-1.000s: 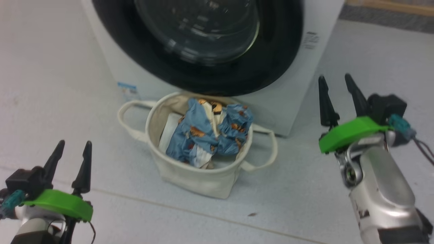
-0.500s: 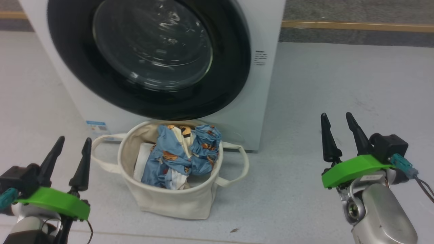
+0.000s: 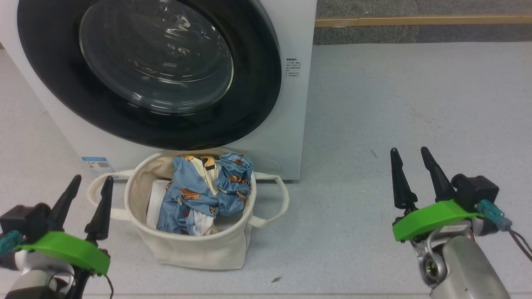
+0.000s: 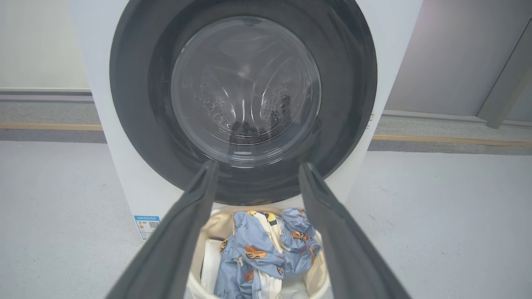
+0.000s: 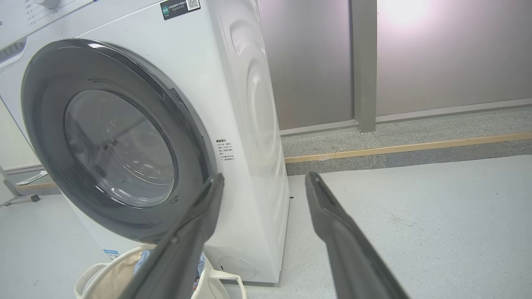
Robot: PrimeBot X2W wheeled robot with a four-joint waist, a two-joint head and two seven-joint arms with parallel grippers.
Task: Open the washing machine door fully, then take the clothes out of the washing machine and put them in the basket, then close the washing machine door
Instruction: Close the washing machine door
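Observation:
The white washing machine (image 3: 297,124) stands ahead with its black-rimmed washing machine door (image 3: 145,70) shut flat against the front; the glass (image 4: 245,83) shows bare steel drum behind it. Directly in front sits the cream basket (image 3: 187,249) holding the light-blue clothes (image 3: 199,195) with orange-brown figures. My left gripper (image 3: 87,182) is open at the lower left, just beside the basket's left handle, touching nothing. Well to the right of the machine, above bare floor, my right gripper (image 3: 411,155) is open and holds nothing. The clothes (image 4: 262,253) also show between the left fingers (image 4: 183,232).
Grey floor (image 3: 395,104) stretches right of the machine. A yellow floor strip (image 5: 407,147) and a grey wall with a pillar (image 5: 363,62) lie behind. A blue label sticker (image 3: 97,164) sits low on the machine's front. A small speck (image 3: 275,279) lies near the basket.
The head camera has tilted up and turned, so machine and basket sit lower and further left in the picture. Both grippers stay open and have shifted and turned a little.

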